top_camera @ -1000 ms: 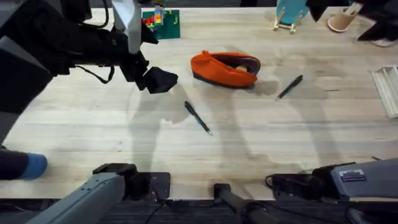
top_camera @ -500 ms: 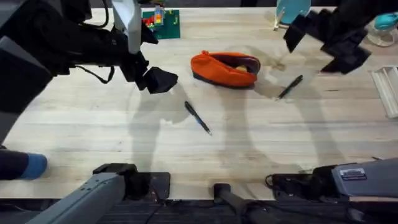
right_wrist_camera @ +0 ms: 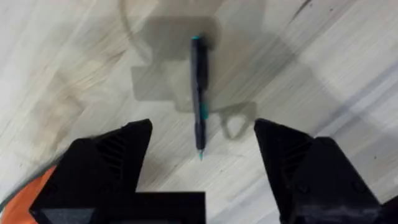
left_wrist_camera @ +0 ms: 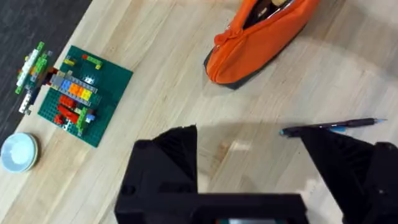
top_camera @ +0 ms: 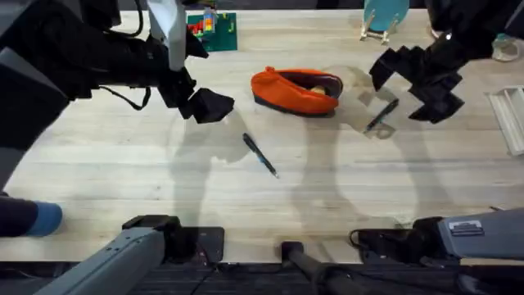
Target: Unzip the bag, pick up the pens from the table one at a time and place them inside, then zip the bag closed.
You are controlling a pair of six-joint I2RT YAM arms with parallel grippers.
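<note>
The orange bag (top_camera: 295, 90) lies on the table (top_camera: 123, 172) at centre back, its zipper open and the inside showing; its end also shows in the left wrist view (left_wrist_camera: 261, 37). One pen (top_camera: 260, 155) lies in front of the bag, and it shows again beside the left fingers (left_wrist_camera: 329, 127). The other pen (top_camera: 381, 115) lies to the bag's right. My right gripper (top_camera: 409, 84) hangs open just above that pen (right_wrist_camera: 198, 93), a finger on each side (right_wrist_camera: 204, 134). My left gripper (top_camera: 201, 75) is open and empty (left_wrist_camera: 249, 168), hovering left of the bag.
A green brick plate (top_camera: 214, 31) with small coloured bricks sits at the back left, and a white round lid (left_wrist_camera: 17, 152) lies beside it. A blue stand (top_camera: 382, 18) is at the back right. A pale tray (top_camera: 512, 119) lies at the right edge.
My right arm has come down from the far right corner toward the pen right of the bag, its fingers now straddling it. The left arm, bag and pens have not moved.
</note>
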